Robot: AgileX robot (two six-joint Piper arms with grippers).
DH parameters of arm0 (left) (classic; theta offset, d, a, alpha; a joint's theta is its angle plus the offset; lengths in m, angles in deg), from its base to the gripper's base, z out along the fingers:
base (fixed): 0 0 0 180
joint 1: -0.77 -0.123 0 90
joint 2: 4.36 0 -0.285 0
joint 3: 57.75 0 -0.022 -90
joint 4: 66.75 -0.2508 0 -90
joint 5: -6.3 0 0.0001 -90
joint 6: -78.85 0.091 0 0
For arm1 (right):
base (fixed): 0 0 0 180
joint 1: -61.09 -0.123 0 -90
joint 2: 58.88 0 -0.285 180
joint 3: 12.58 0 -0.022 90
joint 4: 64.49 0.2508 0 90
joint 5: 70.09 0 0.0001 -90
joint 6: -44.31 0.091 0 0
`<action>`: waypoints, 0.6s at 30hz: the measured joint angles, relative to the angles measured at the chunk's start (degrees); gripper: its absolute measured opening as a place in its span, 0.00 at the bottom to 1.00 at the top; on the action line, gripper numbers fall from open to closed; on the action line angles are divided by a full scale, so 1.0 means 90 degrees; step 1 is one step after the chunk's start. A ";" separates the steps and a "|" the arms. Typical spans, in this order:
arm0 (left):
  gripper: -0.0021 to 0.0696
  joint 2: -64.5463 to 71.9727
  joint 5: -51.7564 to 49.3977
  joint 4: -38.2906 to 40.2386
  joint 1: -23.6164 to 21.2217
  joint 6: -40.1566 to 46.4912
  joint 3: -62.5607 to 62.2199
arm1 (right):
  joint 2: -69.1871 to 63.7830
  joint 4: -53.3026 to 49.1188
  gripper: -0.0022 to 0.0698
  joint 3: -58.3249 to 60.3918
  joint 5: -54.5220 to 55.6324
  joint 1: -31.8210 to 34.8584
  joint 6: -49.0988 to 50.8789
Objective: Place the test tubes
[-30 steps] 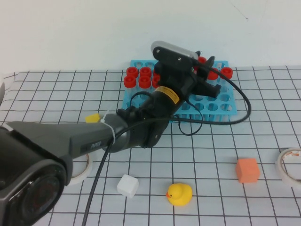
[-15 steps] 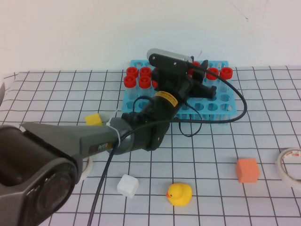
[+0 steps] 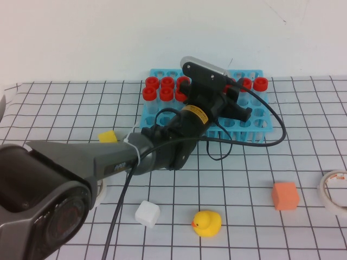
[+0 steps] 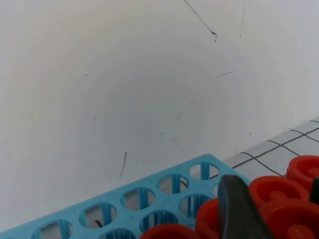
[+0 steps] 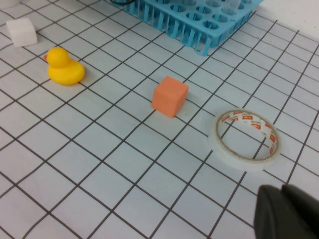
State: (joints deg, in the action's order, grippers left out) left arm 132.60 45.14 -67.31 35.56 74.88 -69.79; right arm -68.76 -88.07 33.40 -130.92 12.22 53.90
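A blue test tube rack (image 3: 255, 122) stands at the back of the gridded table, and several red-capped test tubes (image 3: 157, 89) fill its left holes. My left gripper (image 3: 237, 100) reaches over the rack's middle. In the left wrist view the left gripper (image 4: 279, 209) is shut on a red-capped test tube (image 4: 291, 224), low among other red caps, with empty rack holes (image 4: 149, 191) beyond. The tube's body is hidden. My right gripper (image 5: 289, 211) hangs shut and empty above the table near a tape ring (image 5: 244, 139); the high view does not show it.
An orange cube (image 3: 285, 195), a yellow duck (image 3: 207, 222) and a white cube (image 3: 147, 213) lie near the front. A small yellow block (image 3: 107, 136) sits left of the rack. A tape ring (image 3: 335, 192) lies at the right edge, another (image 3: 100, 192) partly under the left arm.
The left gripper drifted slightly left over the rack, then back to the right. Its grip is unchanged and the other objects have not moved.
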 joint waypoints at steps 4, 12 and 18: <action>0.38 0.0000 -0.0024 -0.0028 0.0000 0.0016 0.0000 | 0.0000 0.0000 0.03 0.0000 0.0000 0.0000 0.0000; 0.42 0.0000 -0.0080 -0.0053 0.0000 -0.0018 -0.0027 | 0.0000 0.0000 0.03 0.0000 0.0000 0.0000 0.0000; 0.67 -0.0181 -0.0749 -0.0331 0.0000 -0.0073 -0.0135 | 0.0000 0.0000 0.03 0.0000 0.0000 0.0000 0.0000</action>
State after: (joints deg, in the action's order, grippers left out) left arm 130.97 38.40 -70.29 35.56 74.22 -71.01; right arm -68.76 -88.07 33.40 -130.92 12.22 53.90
